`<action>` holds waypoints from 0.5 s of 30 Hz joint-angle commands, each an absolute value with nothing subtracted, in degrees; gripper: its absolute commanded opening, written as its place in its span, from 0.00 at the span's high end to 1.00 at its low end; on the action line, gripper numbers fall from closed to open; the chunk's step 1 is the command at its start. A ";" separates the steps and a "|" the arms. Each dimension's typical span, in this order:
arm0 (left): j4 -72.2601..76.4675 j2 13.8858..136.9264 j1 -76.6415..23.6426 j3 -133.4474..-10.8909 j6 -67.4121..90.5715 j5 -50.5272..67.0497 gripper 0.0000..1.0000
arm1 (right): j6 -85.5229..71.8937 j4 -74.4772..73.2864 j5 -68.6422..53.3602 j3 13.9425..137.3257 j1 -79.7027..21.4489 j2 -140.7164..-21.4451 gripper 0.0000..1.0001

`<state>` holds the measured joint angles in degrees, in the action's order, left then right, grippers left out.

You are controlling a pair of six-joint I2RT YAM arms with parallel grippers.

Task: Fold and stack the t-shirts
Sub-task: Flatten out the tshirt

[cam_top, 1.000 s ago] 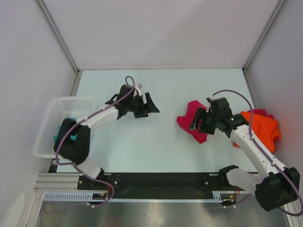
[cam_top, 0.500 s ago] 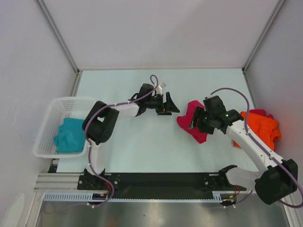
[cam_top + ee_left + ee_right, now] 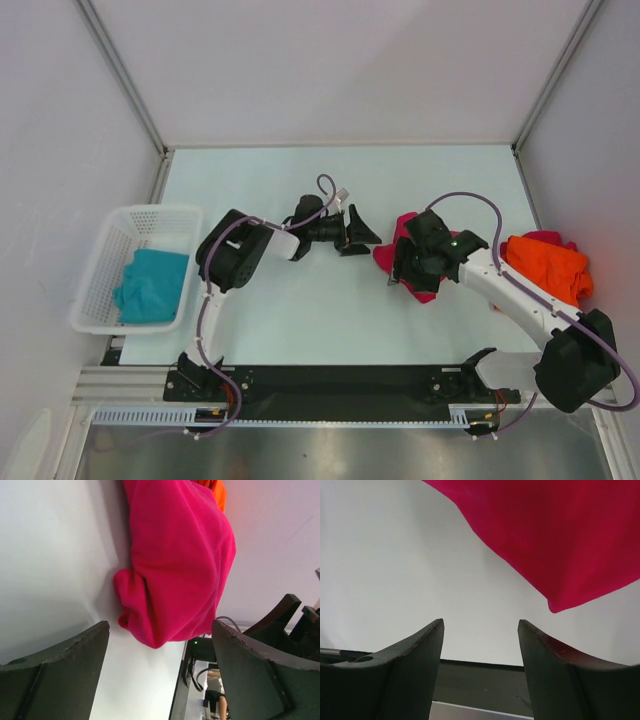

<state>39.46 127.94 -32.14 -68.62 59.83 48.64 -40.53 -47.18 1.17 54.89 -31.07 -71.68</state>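
A crumpled crimson-pink t-shirt lies right of the table's middle. My left gripper lies low just left of it, open, nothing between its fingers. In the left wrist view the pink t-shirt fills the space ahead of the open left gripper, with a bit of orange t-shirt behind it. My right gripper hovers open over the pink heap's near edge; its wrist view shows the pink t-shirt beyond the empty right gripper. The orange t-shirt lies bunched at the right wall. The teal t-shirt sits in the basket.
A white mesh basket stands at the left edge of the table. The black rail with both arm bases runs along the near edge. White walls close in the table on three sides.
My left arm has stretched right across the table until its open gripper sits beside the pink t-shirt. The right gripper has shifted a little left over the pink heap. Both stay open.
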 commanded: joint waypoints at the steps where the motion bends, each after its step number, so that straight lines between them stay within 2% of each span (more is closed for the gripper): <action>1: 48.69 128.49 -33.66 -68.99 63.98 50.45 0.12 | -41.48 -48.78 3.69 57.57 -31.47 -72.16 0.34; 12: 49.48 130.69 -41.30 -71.02 67.32 50.37 0.13 | -45.00 -48.86 3.87 54.49 -32.34 -65.75 0.34; 13: 49.48 130.78 -41.57 -70.75 67.59 50.10 0.17 | -45.17 -49.22 4.04 54.23 -32.43 -65.13 0.34; 15: 50.27 130.87 -41.84 -70.58 68.73 50.10 0.51 | -45.35 -50.09 4.22 54.05 -32.43 -63.11 0.34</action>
